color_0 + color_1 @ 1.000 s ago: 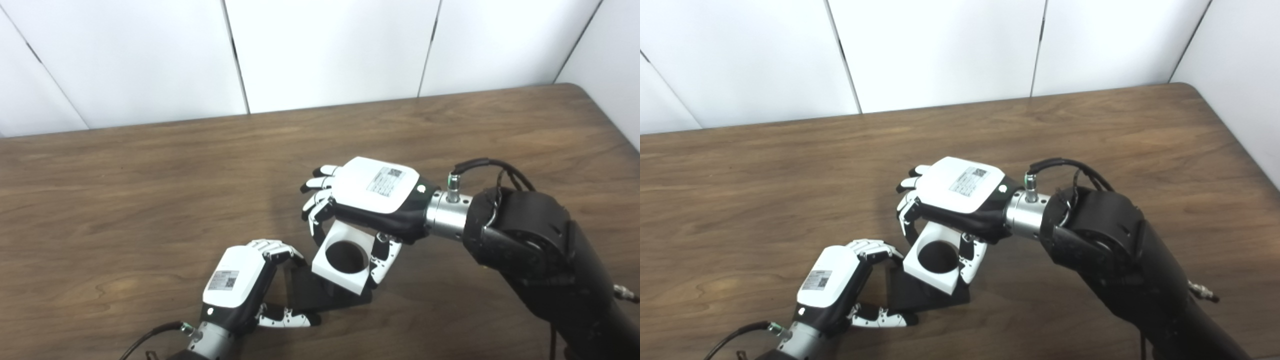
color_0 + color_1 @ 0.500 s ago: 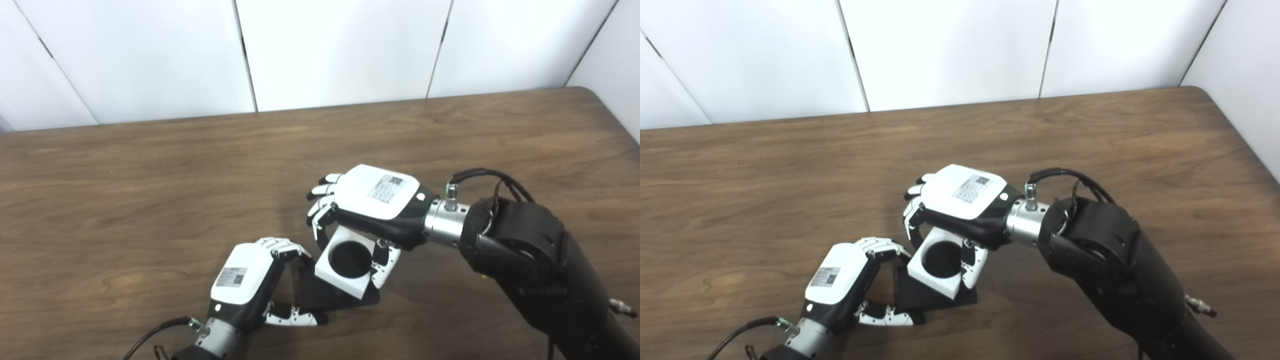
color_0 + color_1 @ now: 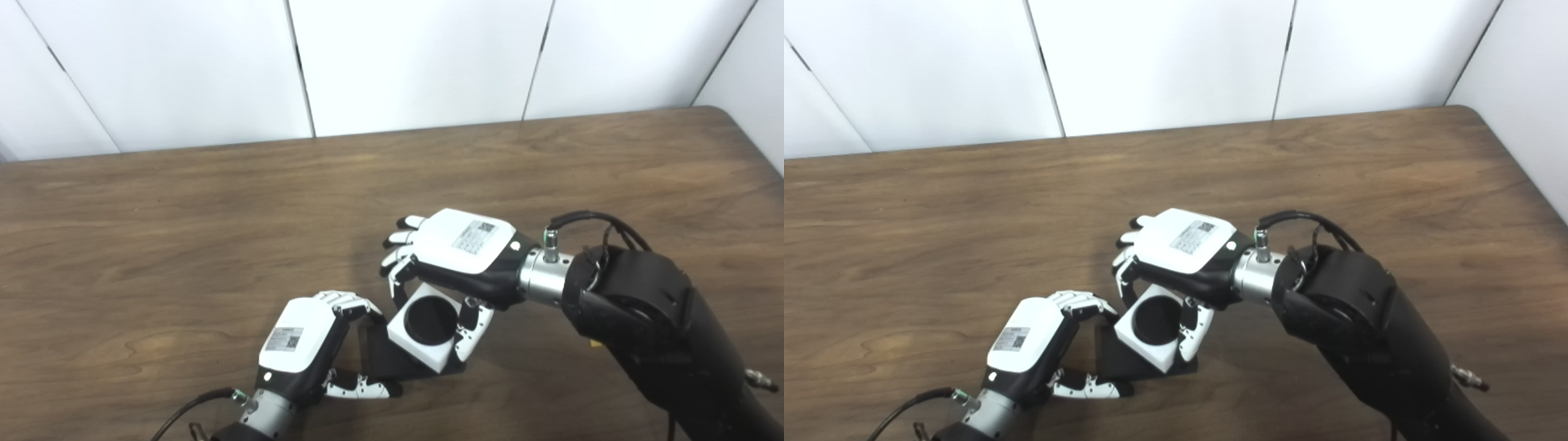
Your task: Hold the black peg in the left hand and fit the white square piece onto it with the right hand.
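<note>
Brown wood-grain table (image 3: 184, 202), backed by white wall panels (image 3: 416, 61) with dark seams. Near the front edge, a black peg (image 3: 392, 358): flat dark base lying on the tabletop, its upright part hidden under the white square piece (image 3: 429, 334). Left hand (image 3: 303, 343), white-backed, at the base's left side, fingers (image 3: 343, 301) curled over the base's far left corner and thumb (image 3: 361, 389) stretched along its near edge, so clamped on the base from two sides. Right hand (image 3: 1179, 245) palm down over the white piece, fingers closed on its far side and thumb (image 3: 1191, 331) pressed to its right face, gripping it. White piece sitting tilted over the base, its round hole (image 3: 1150, 313) facing up and showing only black inside; whether that black is the peg filling the hole or plain shadow cannot be told. Lower corner of the white piece close to the base, contact not certain. Black cable (image 3: 184, 413) trailing from the left wrist, another looped at the right wrist (image 3: 591, 217).
</note>
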`<state>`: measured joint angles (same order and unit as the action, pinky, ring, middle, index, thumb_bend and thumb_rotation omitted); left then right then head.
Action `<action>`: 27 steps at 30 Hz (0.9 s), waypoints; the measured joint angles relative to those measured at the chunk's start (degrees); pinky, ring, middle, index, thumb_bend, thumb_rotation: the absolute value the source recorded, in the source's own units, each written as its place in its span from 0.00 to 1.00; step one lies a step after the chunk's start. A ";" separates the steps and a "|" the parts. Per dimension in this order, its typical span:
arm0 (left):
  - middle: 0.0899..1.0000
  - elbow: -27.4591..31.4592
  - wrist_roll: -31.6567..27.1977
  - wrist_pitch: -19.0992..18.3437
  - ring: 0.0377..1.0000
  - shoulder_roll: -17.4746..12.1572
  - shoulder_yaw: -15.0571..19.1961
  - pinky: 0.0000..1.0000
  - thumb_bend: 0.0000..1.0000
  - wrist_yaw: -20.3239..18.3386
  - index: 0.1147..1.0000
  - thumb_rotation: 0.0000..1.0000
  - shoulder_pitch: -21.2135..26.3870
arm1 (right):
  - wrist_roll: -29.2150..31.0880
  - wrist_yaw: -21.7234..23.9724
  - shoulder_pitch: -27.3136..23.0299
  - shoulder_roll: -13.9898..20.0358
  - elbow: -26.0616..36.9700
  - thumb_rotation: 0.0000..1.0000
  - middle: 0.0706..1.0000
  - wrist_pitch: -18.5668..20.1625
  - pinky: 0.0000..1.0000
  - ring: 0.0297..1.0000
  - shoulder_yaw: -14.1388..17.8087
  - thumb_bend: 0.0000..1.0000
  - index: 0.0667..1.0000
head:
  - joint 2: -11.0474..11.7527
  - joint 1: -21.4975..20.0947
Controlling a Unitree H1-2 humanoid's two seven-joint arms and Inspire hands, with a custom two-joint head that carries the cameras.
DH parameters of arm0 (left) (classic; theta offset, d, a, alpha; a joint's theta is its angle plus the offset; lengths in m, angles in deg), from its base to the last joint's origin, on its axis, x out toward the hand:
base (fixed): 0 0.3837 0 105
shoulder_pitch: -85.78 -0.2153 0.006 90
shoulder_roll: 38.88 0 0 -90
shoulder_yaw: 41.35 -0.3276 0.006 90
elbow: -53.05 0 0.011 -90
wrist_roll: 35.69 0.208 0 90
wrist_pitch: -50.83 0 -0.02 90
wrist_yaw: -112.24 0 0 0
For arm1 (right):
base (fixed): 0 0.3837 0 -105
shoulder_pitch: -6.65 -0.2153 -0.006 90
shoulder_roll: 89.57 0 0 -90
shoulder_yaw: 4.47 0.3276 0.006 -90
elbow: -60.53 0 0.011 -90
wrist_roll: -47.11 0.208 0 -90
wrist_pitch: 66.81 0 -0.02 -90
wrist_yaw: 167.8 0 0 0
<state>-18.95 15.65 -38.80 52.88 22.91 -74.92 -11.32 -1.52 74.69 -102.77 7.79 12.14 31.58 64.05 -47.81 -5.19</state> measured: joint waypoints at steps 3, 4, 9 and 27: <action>0.67 0.00 0.00 0.00 0.75 0.00 -0.01 0.78 0.52 -0.02 0.42 0.05 0.00 | -0.50 2.06 -0.72 -0.17 0.45 0.41 0.89 0.51 1.00 0.98 0.02 1.00 0.75 | -0.09 -0.26; 0.67 0.01 0.00 0.00 0.75 0.00 -0.01 0.78 0.52 -0.06 0.42 0.05 0.01 | -0.73 2.78 -0.94 -0.25 0.49 0.42 0.89 0.62 1.00 0.98 0.04 1.00 0.76 | -0.09 -0.26; 0.66 0.08 0.01 -0.01 0.75 0.00 -0.01 0.78 0.52 -0.23 0.42 0.05 0.01 | -1.54 4.23 -1.22 -0.52 0.81 0.45 0.90 0.90 1.00 0.99 0.25 1.00 0.76 | -0.18 -0.18; 0.68 0.65 1.62 -1.17 0.72 0.31 0.00 0.76 0.95 -0.78 0.65 0.26 0.09 | -1.96 4.20 -1.25 -0.82 1.84 0.48 0.88 0.90 1.00 0.98 3.16 1.00 0.72 | -0.26 -0.18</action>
<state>-18.30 17.27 -39.97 53.18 22.91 -75.71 -11.23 -3.48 78.89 -104.02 6.97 13.98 32.48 67.21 -48.08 -5.36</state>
